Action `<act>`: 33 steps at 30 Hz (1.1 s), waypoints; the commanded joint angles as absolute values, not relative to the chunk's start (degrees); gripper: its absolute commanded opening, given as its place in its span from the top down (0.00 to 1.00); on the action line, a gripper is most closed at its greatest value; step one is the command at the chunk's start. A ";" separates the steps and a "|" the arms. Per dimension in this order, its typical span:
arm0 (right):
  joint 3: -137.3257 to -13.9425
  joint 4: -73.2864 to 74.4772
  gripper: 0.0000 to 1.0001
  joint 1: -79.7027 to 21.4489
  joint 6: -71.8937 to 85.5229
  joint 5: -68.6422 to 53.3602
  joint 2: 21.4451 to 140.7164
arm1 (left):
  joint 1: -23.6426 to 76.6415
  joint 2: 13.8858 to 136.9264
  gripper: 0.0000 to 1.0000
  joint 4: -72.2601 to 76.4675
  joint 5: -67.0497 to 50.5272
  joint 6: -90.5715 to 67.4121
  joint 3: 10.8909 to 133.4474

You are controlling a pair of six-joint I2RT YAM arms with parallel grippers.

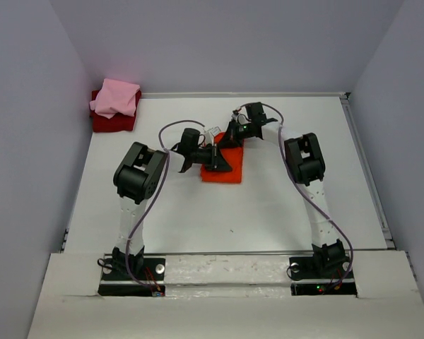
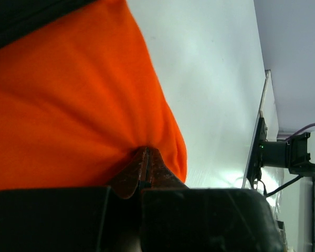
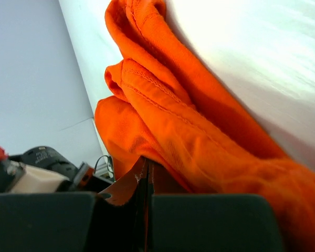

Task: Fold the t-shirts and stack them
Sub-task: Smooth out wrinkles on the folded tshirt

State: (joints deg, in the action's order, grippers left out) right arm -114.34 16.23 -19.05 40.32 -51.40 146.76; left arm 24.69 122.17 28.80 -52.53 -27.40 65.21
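The left end effector [image 2: 145, 160] and right end effector [image 3: 145, 170] are pinching the soft, creased, rectangular-folded orange-red t-shirt [image 1: 226, 173].

Open table [image 1: 290, 219] front and right, arms [image 1: 138, 176] crowding orange-red t-shirt [image 1: 226, 171], folded t-shirts [image 1: 116, 102] filling far-left corner

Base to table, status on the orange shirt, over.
Left claw shut on orange t-shirt. Right claw shut on it too. Pink t-shirt sits folded on dark red t-shirt, far-left corner. Nothing blocking.

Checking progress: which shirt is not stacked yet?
The orange shirt, alone mid-table; the pink shirt lies on the dark red shirt in the far-left corner.
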 commanded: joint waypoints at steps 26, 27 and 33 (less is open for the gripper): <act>-120.67 29.42 1.00 -18.02 24.98 -38.94 128.96 | 23.48 96.70 1.00 8.84 -40.36 -25.78 71.00; -120.67 30.31 1.00 -18.02 24.18 -38.07 127.63 | 23.12 95.64 1.00 6.61 -39.82 -24.19 74.50; -115.59 35.24 1.00 -18.02 20.13 -35.25 117.36 | 22.33 92.38 0.97 -11.68 -30.77 -15.47 85.16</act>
State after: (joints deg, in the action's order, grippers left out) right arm -116.95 30.92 -17.76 24.82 -38.24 124.40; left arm 21.82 95.48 1.50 -36.14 -21.87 81.14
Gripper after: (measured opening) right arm 0.009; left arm 0.024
